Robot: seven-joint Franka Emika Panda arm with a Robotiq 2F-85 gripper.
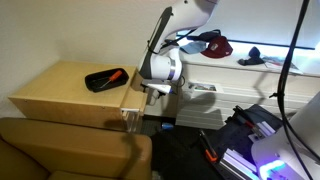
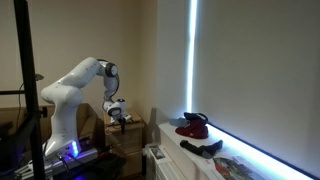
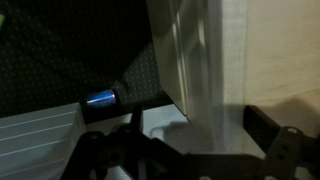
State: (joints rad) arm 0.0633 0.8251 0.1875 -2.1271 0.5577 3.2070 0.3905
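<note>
The wooden side table [image 1: 60,88] stands at the left of the scene, and the gripper [image 1: 150,93] hangs just off the table's right edge, at about the height of its top. Whether it touches the wood cannot be told from this view. In the wrist view the gripper [image 3: 190,130] shows its two dark fingers [image 3: 272,135] spread well apart with nothing clamped between them. A pale wood panel [image 3: 200,60], probably the table's side wall, rises beyond them. Left of that panel lie dark mesh-like flooring [image 3: 60,50] and a small blue object [image 3: 100,97], too blurred to name.

On the table top, left of the gripper, rests a black tray [image 1: 100,80] with an orange-handled tool [image 1: 116,74] lying in it. Near the camera, below the table, sits a brown sofa [image 1: 60,150]. Behind the arm a white window sill [image 1: 240,72] runs to the right, carrying a red and black cap [image 1: 212,44] and a black item [image 1: 255,57]. In an exterior view the white arm [image 2: 75,80] bends down to the gripper [image 2: 118,120] above the table [image 2: 128,142].
</note>
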